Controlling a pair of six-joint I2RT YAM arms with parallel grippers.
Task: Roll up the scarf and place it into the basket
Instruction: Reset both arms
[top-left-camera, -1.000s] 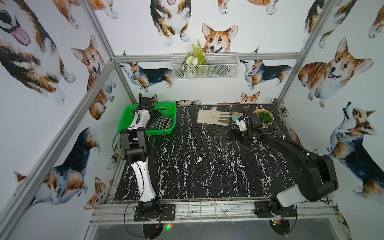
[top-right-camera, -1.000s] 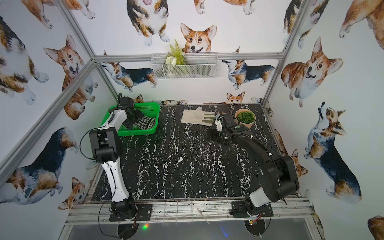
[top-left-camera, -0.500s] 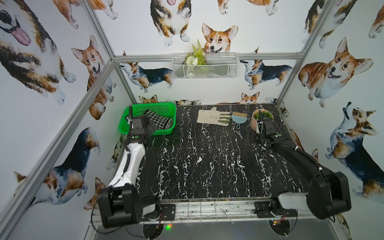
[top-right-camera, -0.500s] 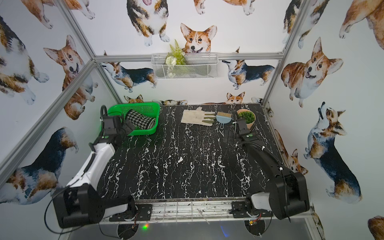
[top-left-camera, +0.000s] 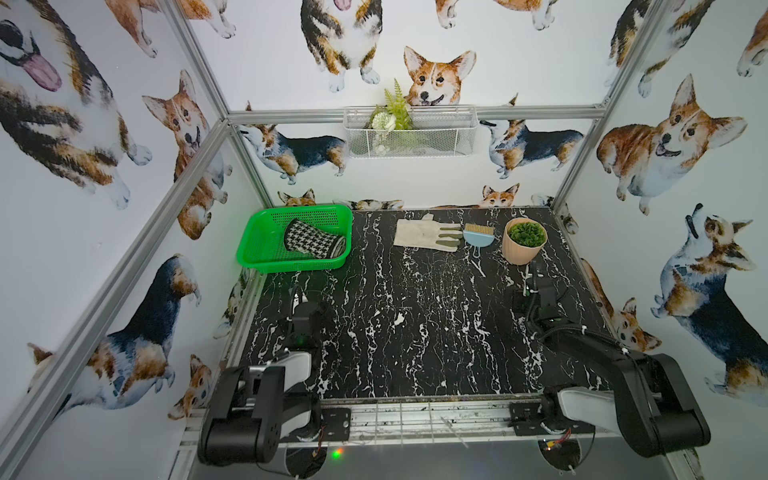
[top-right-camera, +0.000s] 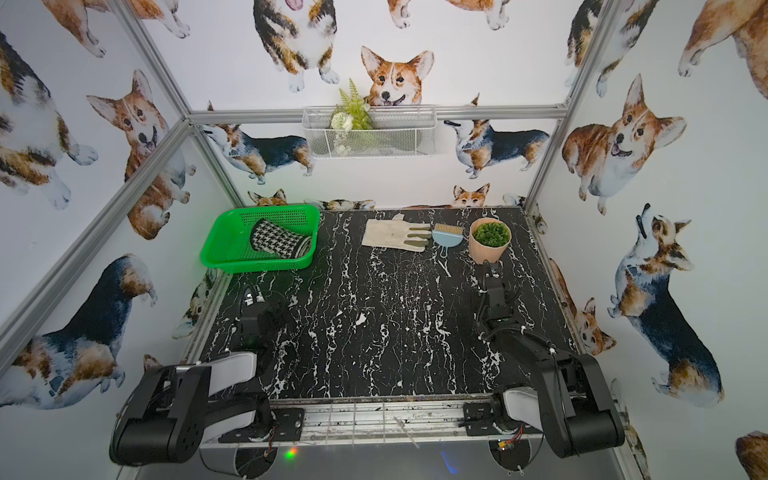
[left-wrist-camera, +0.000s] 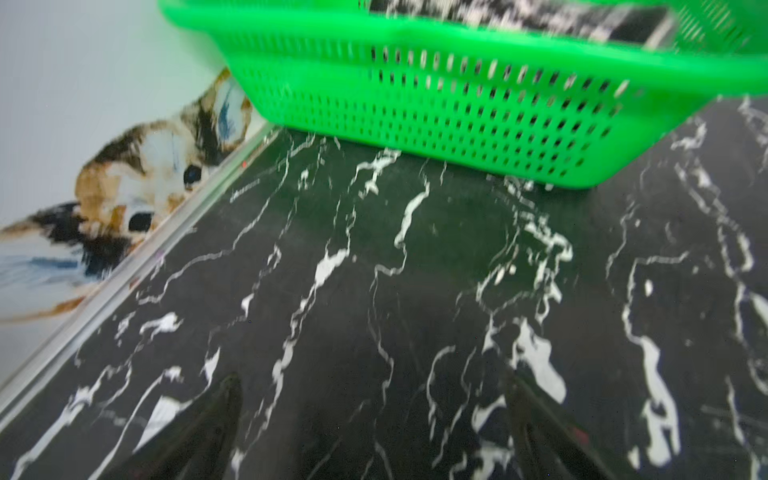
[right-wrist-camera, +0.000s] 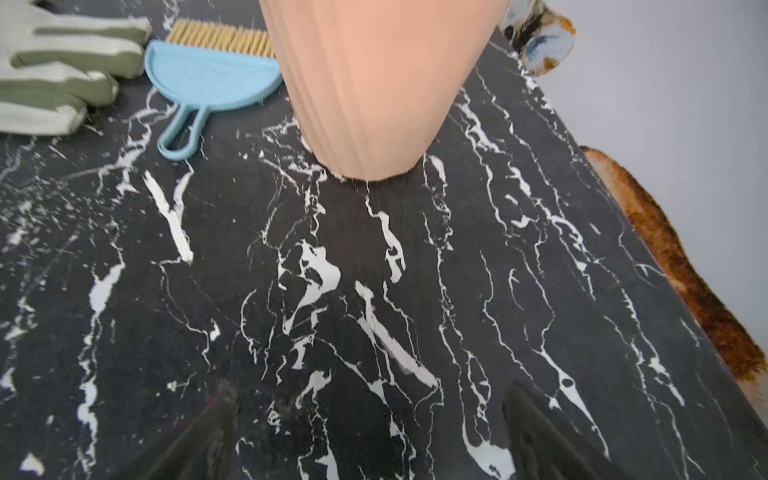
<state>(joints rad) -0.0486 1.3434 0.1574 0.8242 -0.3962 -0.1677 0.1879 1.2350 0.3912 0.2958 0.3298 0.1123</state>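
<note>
Scarf (top-left-camera: 314, 243) sits rolled in basket (top-left-camera: 266, 245), blurred in left wrist view.

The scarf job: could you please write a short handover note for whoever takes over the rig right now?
Left hand: open and empty, low over the table, in front of the basket and clear of it.
Right hand: open and empty, in front of the peach pot, not touching it.
Scarf: rolled up, lying inside the basket.
Done: the scarf is rolled and placed.
Left: nothing that I can see; the job looks finished.
</note>
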